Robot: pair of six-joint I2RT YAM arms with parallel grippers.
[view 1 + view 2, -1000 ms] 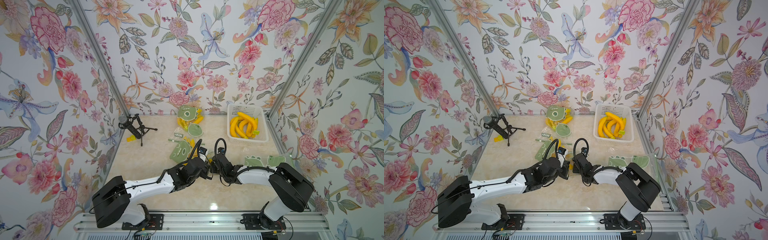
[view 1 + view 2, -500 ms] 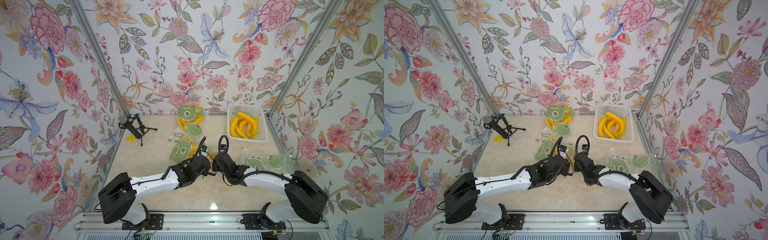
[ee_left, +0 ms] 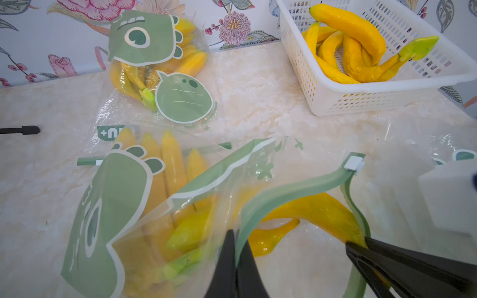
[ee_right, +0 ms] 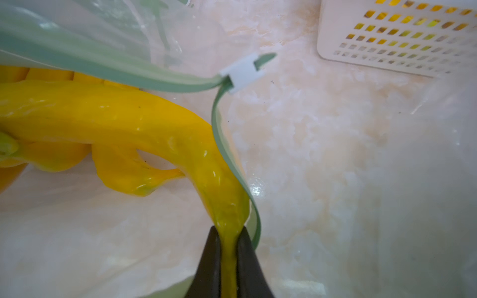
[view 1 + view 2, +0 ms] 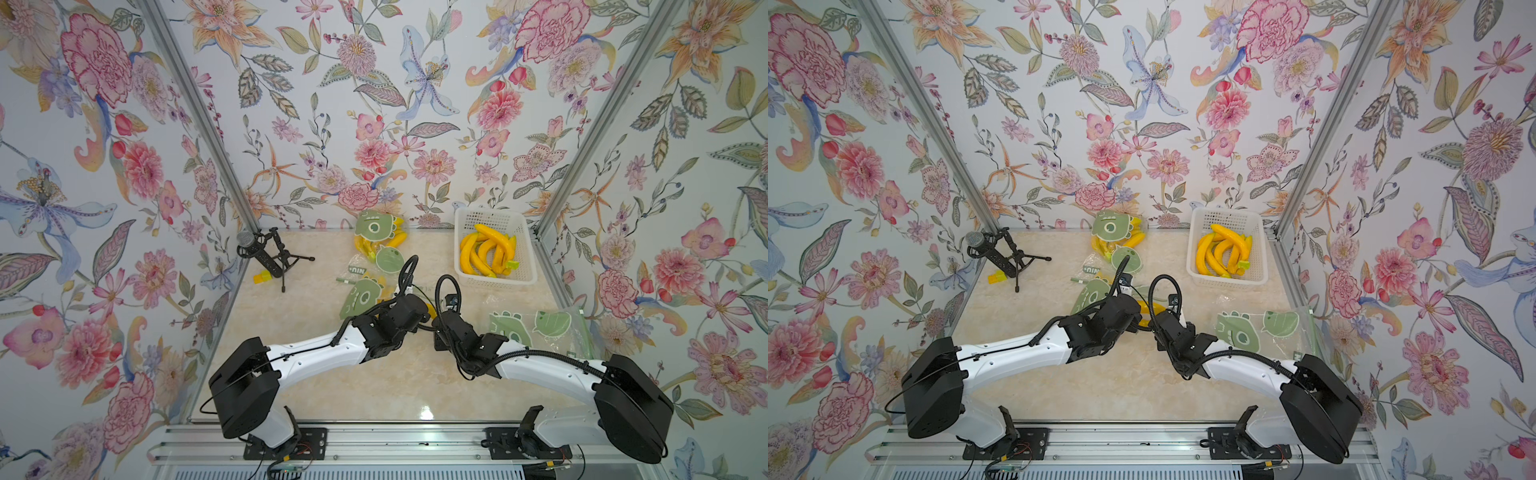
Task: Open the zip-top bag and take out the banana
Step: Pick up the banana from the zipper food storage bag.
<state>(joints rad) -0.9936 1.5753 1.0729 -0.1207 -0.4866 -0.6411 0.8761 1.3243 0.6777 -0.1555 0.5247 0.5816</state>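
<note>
Now, mid-frame in a top view, the yellow banana [image 5: 1149, 309] pokes from the bag [image 5: 1090, 295]. Left wrist: left claw [image 3: 237, 245] clenches the bag's open green rim. Right wrist: right claw [image 4: 228, 232] grasps the banana's tip; bare surface [image 4: 335, 154] beside.

Walled at 9, 12 and 3 o'clock with white floral-print wallpaper panels [image 5: 374, 104]. Framed at 11 and 1 o'clock by silver aluminium corner posts [image 5: 203, 124]. Floored with cream marble-patterned tabletop [image 5: 374, 390], white glare spot [image 5: 428, 413] at 6 o'clock.
</note>
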